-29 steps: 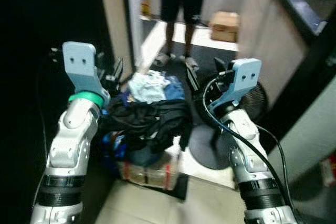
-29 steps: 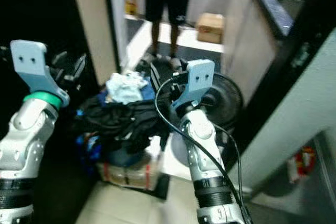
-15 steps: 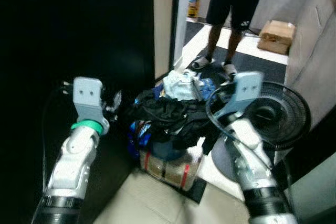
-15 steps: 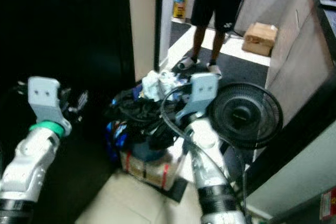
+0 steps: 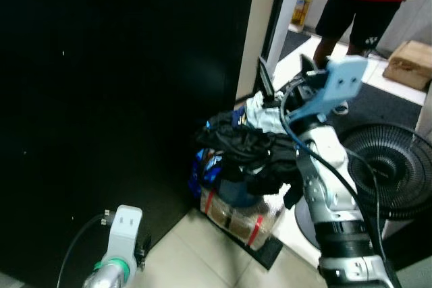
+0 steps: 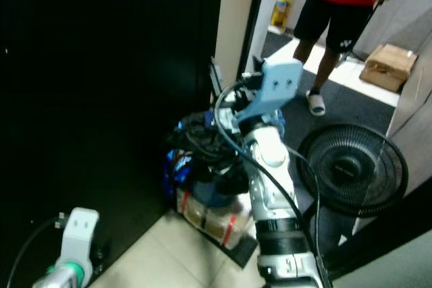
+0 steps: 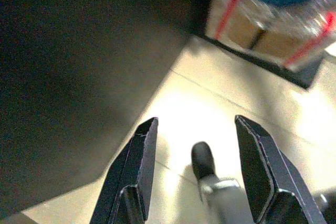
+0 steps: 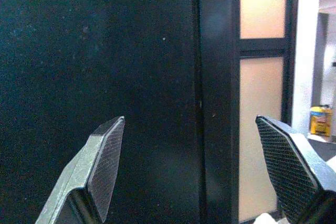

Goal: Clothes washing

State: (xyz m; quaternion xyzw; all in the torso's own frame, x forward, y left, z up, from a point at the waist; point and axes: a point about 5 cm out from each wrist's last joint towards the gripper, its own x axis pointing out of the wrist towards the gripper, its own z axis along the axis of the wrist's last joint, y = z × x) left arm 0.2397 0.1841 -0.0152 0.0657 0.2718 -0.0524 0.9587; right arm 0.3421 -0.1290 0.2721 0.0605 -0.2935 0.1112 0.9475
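Note:
A heap of dark clothes (image 5: pixel 241 148) with a pale blue garment (image 5: pixel 264 108) on top sits on a blue basket (image 5: pixel 233 190) by a black wall. My right gripper (image 5: pixel 283 72) is raised over the far side of the heap, open, nothing between its fingers. In the right wrist view the right gripper (image 8: pixel 189 124) faces the black wall and a door frame. My left arm (image 5: pixel 123 233) hangs low at the near left. Its gripper (image 7: pixel 195 121) is open and points down at the pale floor tiles (image 7: pixel 220 108).
A clear-wrapped box with red bands (image 5: pixel 241 212) lies under the basket on a dark mat. A black floor fan (image 5: pixel 390 166) stands to the right. A person in a red shirt and black shorts (image 5: pixel 361 5) stands in the doorway beyond. A cardboard box (image 5: pixel 408 65) lies on the floor.
The camera has swung left, so the black wall now takes up the left half. My left arm has dropped from beside the heap to low near the floor. The right gripper stays raised.

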